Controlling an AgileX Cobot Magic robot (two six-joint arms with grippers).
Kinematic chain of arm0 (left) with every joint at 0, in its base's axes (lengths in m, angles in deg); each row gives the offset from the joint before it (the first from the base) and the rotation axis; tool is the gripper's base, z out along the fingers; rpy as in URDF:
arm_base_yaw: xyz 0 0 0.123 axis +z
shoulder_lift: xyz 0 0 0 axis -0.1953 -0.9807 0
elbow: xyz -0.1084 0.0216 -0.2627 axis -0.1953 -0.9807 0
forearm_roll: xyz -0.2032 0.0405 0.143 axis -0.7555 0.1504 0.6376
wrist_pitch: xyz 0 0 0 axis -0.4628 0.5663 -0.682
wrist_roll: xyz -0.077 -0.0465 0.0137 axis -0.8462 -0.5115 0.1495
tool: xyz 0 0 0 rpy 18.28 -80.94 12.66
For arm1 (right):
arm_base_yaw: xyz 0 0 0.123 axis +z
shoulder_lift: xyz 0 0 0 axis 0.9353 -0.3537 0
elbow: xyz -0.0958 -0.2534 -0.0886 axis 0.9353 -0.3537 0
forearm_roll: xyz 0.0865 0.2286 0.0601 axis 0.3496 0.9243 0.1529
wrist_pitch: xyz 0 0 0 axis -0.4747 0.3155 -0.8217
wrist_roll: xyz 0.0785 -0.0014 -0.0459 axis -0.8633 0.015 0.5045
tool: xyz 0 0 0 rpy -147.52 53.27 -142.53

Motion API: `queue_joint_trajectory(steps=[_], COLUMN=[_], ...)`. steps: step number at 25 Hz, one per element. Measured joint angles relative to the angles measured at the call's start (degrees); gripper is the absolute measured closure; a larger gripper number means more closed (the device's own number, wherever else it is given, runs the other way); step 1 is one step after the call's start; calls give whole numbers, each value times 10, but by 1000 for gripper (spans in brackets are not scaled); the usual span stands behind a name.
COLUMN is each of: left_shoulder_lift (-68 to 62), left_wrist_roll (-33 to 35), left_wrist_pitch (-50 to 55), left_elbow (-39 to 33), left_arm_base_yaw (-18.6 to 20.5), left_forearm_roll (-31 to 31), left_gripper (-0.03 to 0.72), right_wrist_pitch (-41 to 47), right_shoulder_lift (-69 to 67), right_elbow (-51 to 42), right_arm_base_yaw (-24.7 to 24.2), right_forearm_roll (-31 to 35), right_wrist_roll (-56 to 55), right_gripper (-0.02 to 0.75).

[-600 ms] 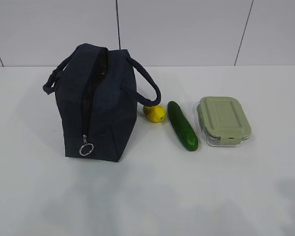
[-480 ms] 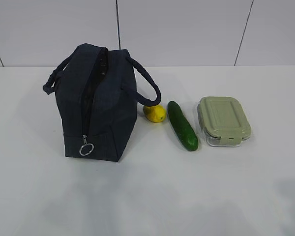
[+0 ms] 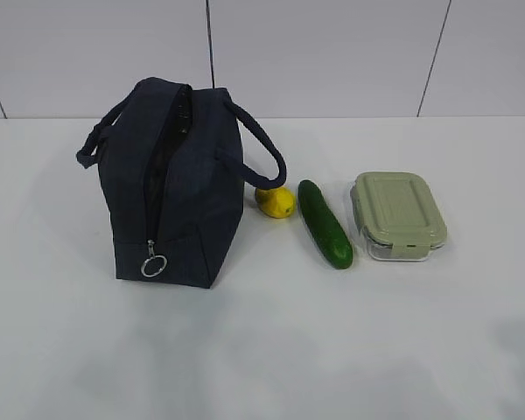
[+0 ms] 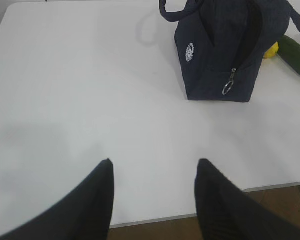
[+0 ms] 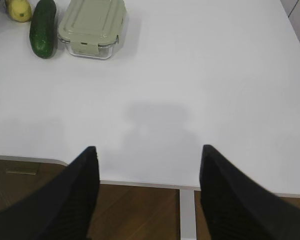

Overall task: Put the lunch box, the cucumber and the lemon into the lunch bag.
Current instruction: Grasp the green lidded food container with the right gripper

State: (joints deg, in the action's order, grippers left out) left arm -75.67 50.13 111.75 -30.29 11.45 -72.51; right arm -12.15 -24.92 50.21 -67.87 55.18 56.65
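The navy lunch bag (image 3: pixel 171 184) stands at the table's left, its zipper open along the top and down the near end, with a silver ring pull (image 3: pixel 154 264). The lemon (image 3: pixel 276 201), the cucumber (image 3: pixel 324 224) and the green-lidded lunch box (image 3: pixel 398 214) lie in a row to its right. No gripper shows in the exterior view. My left gripper (image 4: pixel 155 167) is open and empty over the near table edge; the bag (image 4: pixel 220 55) is far ahead to the right. My right gripper (image 5: pixel 147 152) is open and empty at the near edge; the lunch box (image 5: pixel 92 27), cucumber (image 5: pixel 42 27) and lemon (image 5: pixel 19 10) lie far ahead to the left.
The white table (image 3: pixel 271 350) ends at a white tiled wall behind. Its near edge and the brown floor show in both wrist views. The bag's loop handles (image 3: pixel 262 153) hang out to either side; one hangs over the lemon.
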Motion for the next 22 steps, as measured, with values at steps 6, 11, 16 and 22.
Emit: queue_joint_trajectory(steps=[6,11,16,22], left_shoulder_lift=[0,0,0,0], left_wrist_roll=[0,0,0,0], left_wrist_pitch=[0,0,0,0], left_elbow=[0,0,0,0], left_arm_base_yaw=[0,0,0,0], left_forearm_roll=[0,0,0,0], left_gripper=[316,316,316,316], right_wrist_pitch=[0,0,0,0], right_shoulder_lift=[0,0,0,0], right_elbow=[0,0,0,0], right_arm_base_yaw=[0,0,0,0], right_forearm_roll=[0,0,0,0], right_wrist_roll=[0,0,0,0], right_gripper=[264,264,264,264])
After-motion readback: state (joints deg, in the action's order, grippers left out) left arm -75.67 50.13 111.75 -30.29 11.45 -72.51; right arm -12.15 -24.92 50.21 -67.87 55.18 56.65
